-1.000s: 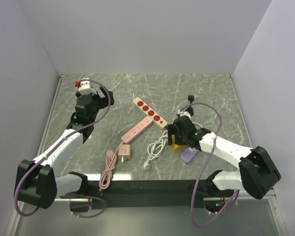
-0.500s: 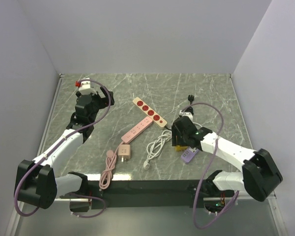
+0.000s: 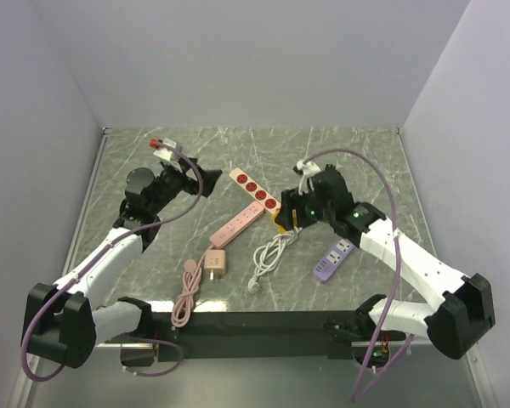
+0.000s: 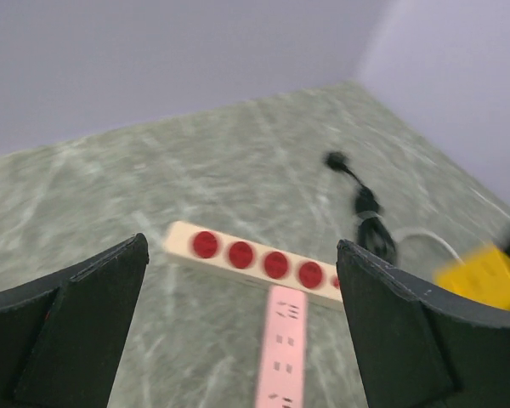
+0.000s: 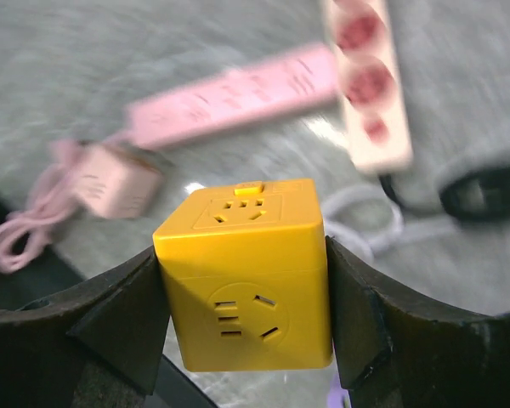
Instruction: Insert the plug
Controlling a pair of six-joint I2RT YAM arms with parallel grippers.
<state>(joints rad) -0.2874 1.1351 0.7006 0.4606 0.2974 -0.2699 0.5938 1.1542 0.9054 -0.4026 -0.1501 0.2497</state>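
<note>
The left claw [image 4: 242,246] hangs above the worktop [image 3: 365,161] with its jaws spread wide and nothing between them; it is swinging inward toward the right claw, its camera aimed at the strips. To its right a pink power strip [image 3: 238,225] lies flat, its pink cord [image 3: 187,293] running toward the near edge past a pink block [image 3: 218,262]. Just beyond it a beige strip [image 3: 257,194] with round red sockets lies at an angle, sockets up, which leaves both strips open to an approach from above. A loose white cable [image 3: 270,252] is coiled near the pink strip's far end. Above that spot the right claw [image 3: 287,218] is closed on the plug [image 5: 246,285], one finger pressed against each side face, so the yellow cube is carried clear of the worktop and near the beige strip's near end. Its prongs are not visible; the sides facing the wrist camera show socket holes. This reads as a carry, though I cannot tell where it is headed or which strip is meant. Farther right a purple strip [image 3: 333,259] lies flat, well apart from the claw. The worktop is grey-green stone-patterned with pale veins, closed in by plain pale walls at the back and both sides.
</note>
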